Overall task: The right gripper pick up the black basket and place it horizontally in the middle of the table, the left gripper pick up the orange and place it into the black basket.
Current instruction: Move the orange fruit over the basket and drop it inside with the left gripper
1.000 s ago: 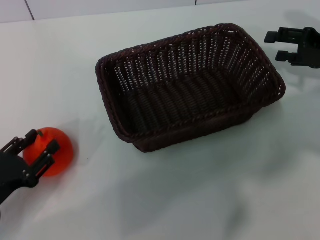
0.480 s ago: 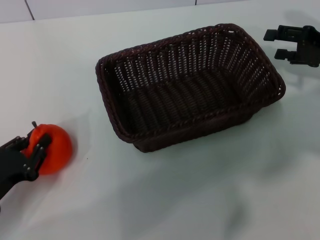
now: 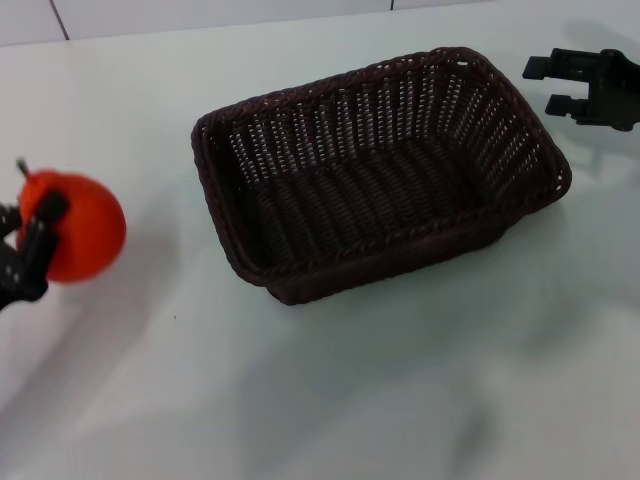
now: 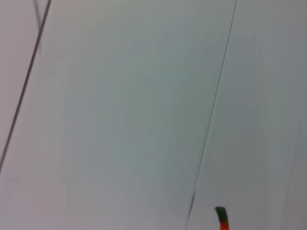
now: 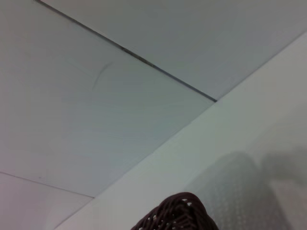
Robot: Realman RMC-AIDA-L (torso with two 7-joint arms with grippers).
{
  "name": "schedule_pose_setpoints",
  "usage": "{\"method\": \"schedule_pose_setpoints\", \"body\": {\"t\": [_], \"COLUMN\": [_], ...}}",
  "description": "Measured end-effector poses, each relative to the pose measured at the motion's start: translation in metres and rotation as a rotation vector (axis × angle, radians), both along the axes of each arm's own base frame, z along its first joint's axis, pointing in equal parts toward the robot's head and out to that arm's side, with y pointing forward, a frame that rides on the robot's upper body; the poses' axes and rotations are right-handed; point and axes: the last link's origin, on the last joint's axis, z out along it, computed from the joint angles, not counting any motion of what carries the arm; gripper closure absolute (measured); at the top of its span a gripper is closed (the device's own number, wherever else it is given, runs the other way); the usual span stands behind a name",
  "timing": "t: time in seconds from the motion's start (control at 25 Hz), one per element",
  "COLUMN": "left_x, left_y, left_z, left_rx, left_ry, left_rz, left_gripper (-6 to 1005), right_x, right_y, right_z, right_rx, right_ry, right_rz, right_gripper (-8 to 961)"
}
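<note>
black basket (image 3: 380, 170) holding nothing, orange (image 3: 78, 228) clamped in left gripper (image 3: 25, 250)

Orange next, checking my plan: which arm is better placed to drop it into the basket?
Left. The left gripper holds the orange beside the black basket; the right gripper is open, beyond its far end.

A bare test bench in a lab, by the look of it. The plain white table (image 3: 330, 400) meets a pale panelled wall (image 5: 96, 96) (thin dark seams between panels).
</note>
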Motion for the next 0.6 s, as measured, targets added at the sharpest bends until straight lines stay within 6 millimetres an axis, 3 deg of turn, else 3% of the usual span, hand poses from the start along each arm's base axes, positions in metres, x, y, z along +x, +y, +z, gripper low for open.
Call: {"method": "schedule_pose_setpoints", "body": {"t": [0.28, 0.6], "left_x": [0.041, 0.081], "left_y": [0.034, 0.063], "left_z": [-0.001, -0.024], "left_rx": [-0.064, -0.182], "left_ry": [-0.13, -0.15], "left_rz": [-0.146, -0.24], "left_gripper": [858, 897], "right_x": [-0.003, -0.002], "right_y": [0.001, 0.0], "right_z": [-0.006, -0.01], "right_rx": [0.02, 0.032], "right_ry": [0.014, 0.018], "right_rz": [0.021, 0.033], "right_gripper": [121, 119]}}
